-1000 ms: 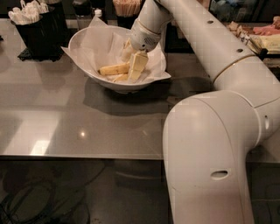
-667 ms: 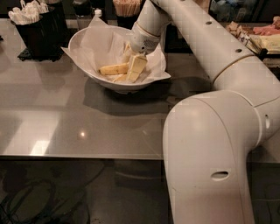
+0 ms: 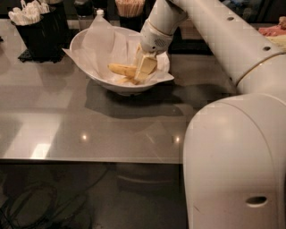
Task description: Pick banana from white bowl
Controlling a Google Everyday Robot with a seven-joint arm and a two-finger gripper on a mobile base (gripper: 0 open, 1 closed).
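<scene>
The white bowl (image 3: 85, 44), lined with crinkled white paper, stands at the back of the grey table. A plump, deep-yellow banana (image 3: 121, 69) lies inside it, pointing left. My gripper (image 3: 140, 76) reaches down into the bowl from the upper right, with its fingers closed around the banana's right end, which is hidden behind the pale front finger (image 3: 146, 66). A second, paler yellow piece (image 3: 125, 81) lies just below the banana on the paper.
A black holder with white packets (image 3: 38, 27) stands left of the bowl. A cup of wooden sticks (image 3: 129, 9) and a small bottle (image 3: 99, 13) stand behind it. My large white arm (image 3: 232, 156) fills the right side. The grey table (image 3: 89, 129) stretches to the front.
The banana's left end has tipped upward and the banana has shifted slightly right in the gripper. The gripper has moved slightly right in the bowl.
</scene>
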